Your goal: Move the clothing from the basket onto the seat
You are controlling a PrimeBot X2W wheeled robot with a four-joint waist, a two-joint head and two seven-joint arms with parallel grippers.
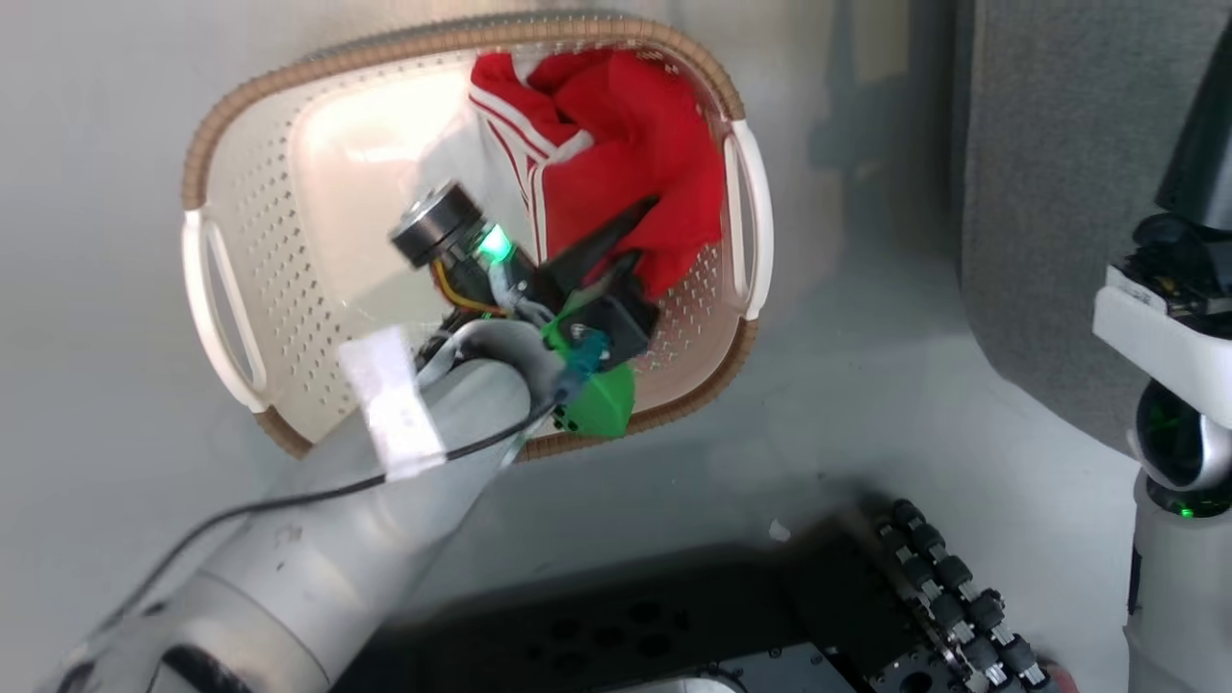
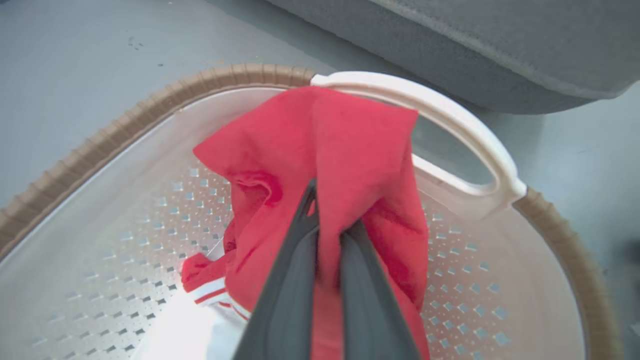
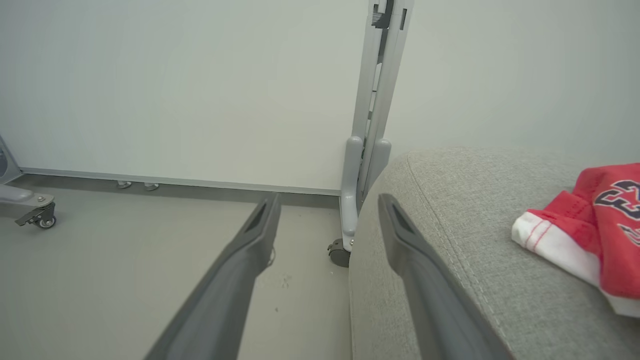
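A red garment with white stripes [image 1: 616, 154] lies bunched at the right end of the cream perforated basket [image 1: 250, 241] on the floor. My left gripper [image 1: 630, 236] reaches into the basket and is shut on a fold of that garment [image 2: 345, 165], with red cloth pinched between the dark fingers [image 2: 295, 280]. The grey seat [image 3: 450, 260] stands to the right of the basket [image 2: 450, 115], and the red garment with white trim and dark lettering [image 3: 595, 220] lies on it. My right gripper [image 3: 327, 210] hangs open over the seat's edge, holding nothing.
A folded grey frame on castors [image 3: 370, 125] stands against the white wall beside the seat. Another castor foot [image 3: 30, 210] sits at the far left. My dark wheeled base [image 1: 770, 616] is below the basket, and the grey seat's side [image 1: 1059, 192] rises at the right.
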